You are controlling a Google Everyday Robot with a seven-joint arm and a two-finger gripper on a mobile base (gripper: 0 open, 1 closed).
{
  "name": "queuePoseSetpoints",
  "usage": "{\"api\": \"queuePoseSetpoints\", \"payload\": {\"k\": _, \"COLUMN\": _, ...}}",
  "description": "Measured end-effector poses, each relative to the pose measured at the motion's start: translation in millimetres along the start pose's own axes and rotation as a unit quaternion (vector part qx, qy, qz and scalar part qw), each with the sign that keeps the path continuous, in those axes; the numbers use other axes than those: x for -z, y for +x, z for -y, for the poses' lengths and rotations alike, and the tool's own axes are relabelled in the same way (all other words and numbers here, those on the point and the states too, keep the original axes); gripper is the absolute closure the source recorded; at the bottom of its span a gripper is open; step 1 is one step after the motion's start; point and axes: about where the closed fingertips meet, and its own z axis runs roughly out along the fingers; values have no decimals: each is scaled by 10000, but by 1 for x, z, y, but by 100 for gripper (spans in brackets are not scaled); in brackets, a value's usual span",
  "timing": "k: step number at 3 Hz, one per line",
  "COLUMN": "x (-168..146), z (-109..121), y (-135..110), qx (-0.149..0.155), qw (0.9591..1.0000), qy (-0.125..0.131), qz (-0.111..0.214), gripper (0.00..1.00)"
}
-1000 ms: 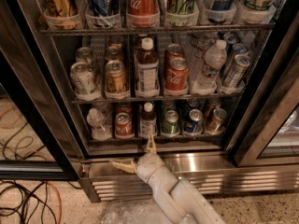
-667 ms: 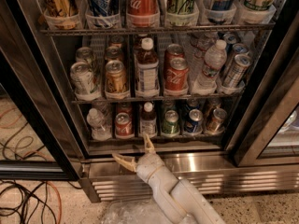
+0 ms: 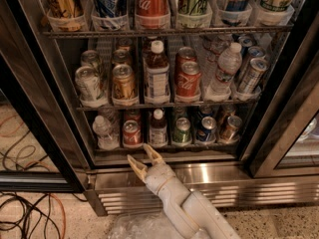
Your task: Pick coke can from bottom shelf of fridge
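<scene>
My gripper (image 3: 139,153) hangs in front of the open fridge (image 3: 249,183), its two pale fingers spread wide apart and holding nothing, the tips pointing up and away from me toward the lowest rack. The finger on the left sits over the bright steel sill. The one on the right reaches up to the front rail of the bottom shelf (image 3: 219,144), though I cannot tell whether it touches it. The coke can (image 3: 131,133) stands upright on that shelf, second from the left, just above and slightly left of that right fingertip, apart from both fingers. A clear water bottle (image 3: 103,131) stands just beside it on its left, and a dark bottle with a white cap (image 3: 158,127) on its right. Further right along the same rack stand a green can (image 3: 182,131), a blue can (image 3: 207,128) and a brownish can (image 3: 230,128). On the rack above, a larger red can (image 3: 188,79) stands between a labelled bottle (image 3: 157,76) and a second water bottle (image 3: 225,67). My arm (image 3: 199,213) runs from the lower right up to the wrist, crossing the slatted steel base. Orange and black cables (image 3: 25,218) lie tangled on the speckled floor at the left, outside the black door frame (image 3: 35,113)
</scene>
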Motion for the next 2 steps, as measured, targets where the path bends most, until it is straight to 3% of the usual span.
{"api": "queuePoseSetpoints", "payload": {"k": 2, "x": -9, "z": 2, "y": -3, "qx": 43, "qw": 10000, "qy": -16, "qz": 6, "gripper": 33}}
